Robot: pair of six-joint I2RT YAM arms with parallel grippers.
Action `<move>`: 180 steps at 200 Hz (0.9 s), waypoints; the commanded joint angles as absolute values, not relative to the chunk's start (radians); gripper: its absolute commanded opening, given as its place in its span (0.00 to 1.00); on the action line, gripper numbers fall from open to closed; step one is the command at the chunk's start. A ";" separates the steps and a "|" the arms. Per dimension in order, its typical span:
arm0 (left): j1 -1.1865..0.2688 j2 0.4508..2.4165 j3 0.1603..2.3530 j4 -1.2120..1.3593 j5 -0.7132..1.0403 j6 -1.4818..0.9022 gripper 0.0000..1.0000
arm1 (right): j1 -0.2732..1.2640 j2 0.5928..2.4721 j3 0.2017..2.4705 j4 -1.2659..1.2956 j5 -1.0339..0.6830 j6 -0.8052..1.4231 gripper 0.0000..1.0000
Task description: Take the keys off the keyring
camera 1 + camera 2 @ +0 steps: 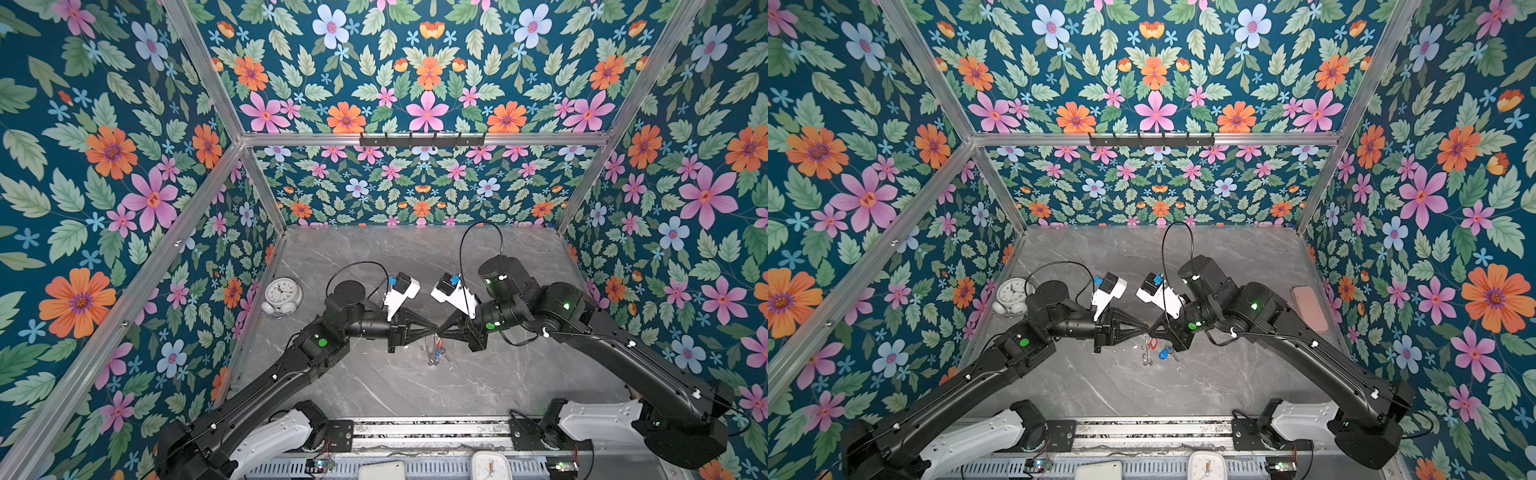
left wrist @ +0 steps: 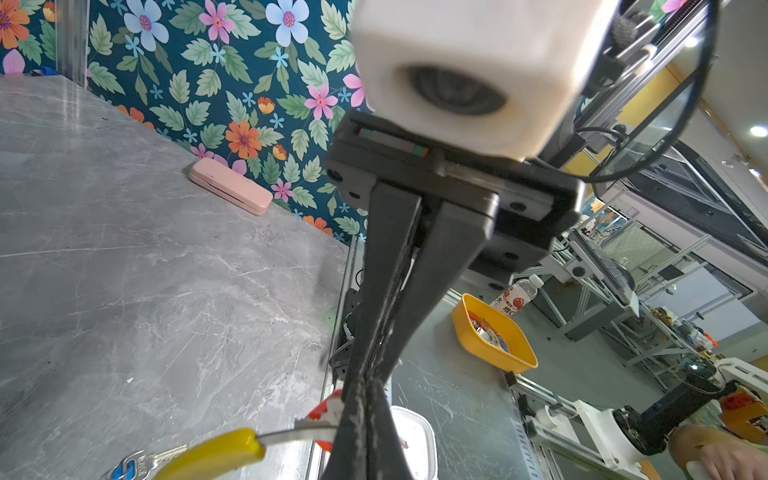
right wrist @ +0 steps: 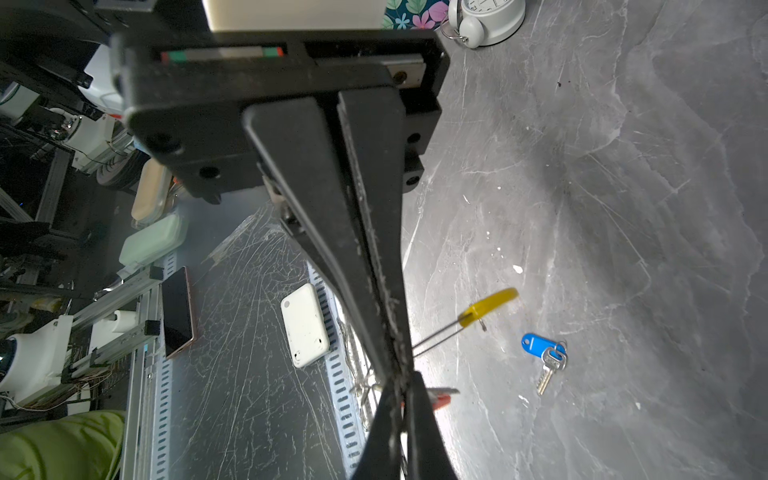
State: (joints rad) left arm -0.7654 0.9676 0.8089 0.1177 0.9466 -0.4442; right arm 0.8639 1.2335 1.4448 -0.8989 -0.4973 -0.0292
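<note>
Above the middle of the grey marble-look table [image 3: 623, 208], the left gripper [image 3: 395, 358] and right gripper [image 2: 368, 368] meet tip to tip, both pairs of jaws pressed fully together. The left pinches the keyring [image 2: 291, 435]; what the right pinches beside the red-tagged key [image 3: 441, 400] I cannot tell. The blue-tagged key [image 3: 544, 353] lies free on the table. The thin, flat, slick metal hoop could twist out of so narrow a pinch, or the red-tagged key could jam if the two pulls fall out of line. The yellow sleeve [image 2: 216, 455] looks softer and grippier, and the oval tags look like smooth plastic.
</note>
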 commanded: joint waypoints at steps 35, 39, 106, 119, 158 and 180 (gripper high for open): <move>-0.766 0.914 0.759 0.292 0.900 -0.485 0.00 | 0.868 1.176 1.412 -0.721 -0.424 0.006 0.26; -0.767 0.906 0.752 0.311 0.892 -0.489 0.00 | 0.868 1.168 1.406 -0.705 -0.420 0.008 0.28; -0.766 0.772 0.619 0.603 0.683 -0.526 0.00 | 0.916 0.945 1.096 -0.209 -0.333 0.092 0.41; -0.765 0.751 0.592 0.661 0.645 -0.536 0.00 | 0.916 0.913 1.038 -0.117 -0.335 0.116 0.42; -0.765 0.732 0.540 0.778 0.580 -0.577 0.00 | 0.919 0.893 0.939 0.044 -0.361 0.171 0.44; -0.766 0.734 0.519 0.820 0.567 -0.598 0.00 | 0.923 0.906 0.907 0.105 -0.356 0.193 0.44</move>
State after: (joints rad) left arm -0.7666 0.7349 0.5316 0.6922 0.6090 -0.5621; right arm 0.9188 0.8967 0.9276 -0.0456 -0.3561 0.1490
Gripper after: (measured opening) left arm 0.050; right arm 0.438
